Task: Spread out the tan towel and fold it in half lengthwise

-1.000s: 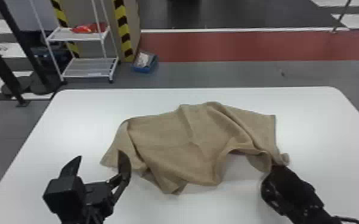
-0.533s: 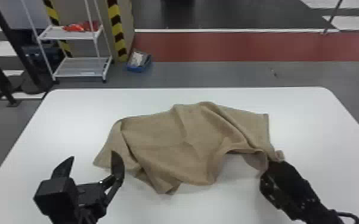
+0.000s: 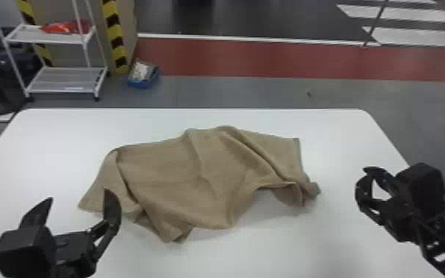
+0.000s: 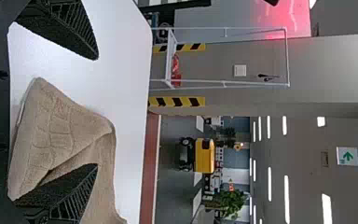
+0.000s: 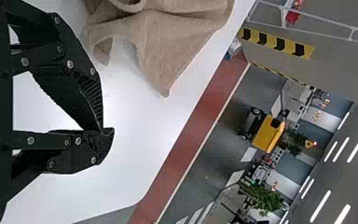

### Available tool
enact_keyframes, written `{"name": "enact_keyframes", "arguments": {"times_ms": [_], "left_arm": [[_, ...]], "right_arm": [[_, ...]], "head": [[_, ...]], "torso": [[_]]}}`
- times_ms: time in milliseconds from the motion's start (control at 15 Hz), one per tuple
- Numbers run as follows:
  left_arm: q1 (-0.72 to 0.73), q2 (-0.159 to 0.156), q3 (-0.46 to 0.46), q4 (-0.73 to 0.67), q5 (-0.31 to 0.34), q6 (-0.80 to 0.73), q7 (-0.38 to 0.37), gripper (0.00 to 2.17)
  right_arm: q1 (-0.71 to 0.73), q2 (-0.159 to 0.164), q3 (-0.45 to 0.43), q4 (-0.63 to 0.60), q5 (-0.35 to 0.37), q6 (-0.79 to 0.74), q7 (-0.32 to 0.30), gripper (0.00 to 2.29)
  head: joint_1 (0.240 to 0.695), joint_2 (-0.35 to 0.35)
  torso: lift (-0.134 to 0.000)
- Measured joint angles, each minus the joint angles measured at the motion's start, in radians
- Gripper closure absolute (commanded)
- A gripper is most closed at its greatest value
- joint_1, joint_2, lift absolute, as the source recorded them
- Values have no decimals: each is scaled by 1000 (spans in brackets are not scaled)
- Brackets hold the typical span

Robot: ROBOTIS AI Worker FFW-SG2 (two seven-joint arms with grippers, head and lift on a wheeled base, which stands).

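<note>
Lying rumpled across the middle of the white table [image 3: 269, 247]: the tan towel [image 3: 170, 166], wider side to side than deep, outline irregular. Far edge rises to a blunt hump right of the towel's middle; past it, the far right corner looks fairly square. At least 2 raised folds run from the hump toward the right end. Left part is flatter, marked by a shallow crease. Left end: cloth doubled, a flap slanting out toward the robot's side. Near edge comes to a blunt point left of the middle, then lifts into an arch farther right, shadow beneath. Right tip bunched into a small curled lump. Up close in the left wrist view, the cloth has a soft nap and a web of fine creases.

Left gripper [image 3: 79, 195]: over the table's near left area, open, 2 fingers spread wide. In the head view its inner finger overlaps the towel's left end; cannot tell if they touch.

Right gripper [image 3: 367, 175]: over the table's right side, apart from the towel's bunched tip. Closed, 2 fingertips meeting, towel outside its grasp.

Beyond the table, far left: white rack [image 3: 53, 39], red bundle [image 3: 64, 27] on its upper shelf, blue box [image 3: 142, 83] on the floor nearby.
</note>
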Motion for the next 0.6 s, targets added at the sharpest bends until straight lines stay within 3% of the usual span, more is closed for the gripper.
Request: {"name": "enact_keyframes", "arguments": {"times_ms": [133, 200, 600], "left_arm": [[-4, 0, -7, 4, 0, 0, -1, 53], [-5, 0, -9, 4, -1, 0, -2, 53], [11, 0, -10, -10, -3, 0, 0, 53]], "right_arm": [[10, 0, -12, -11, -5, 10, 42, 566], [14, 0, -3, -3, -5, 13, 44, 451], [-53, 0, 84, 132, 25, 29, 36, 387]], "head": [[695, -148], [695, -145], [695, -96]], "torso": [[-123], [-123], [-123]]}}
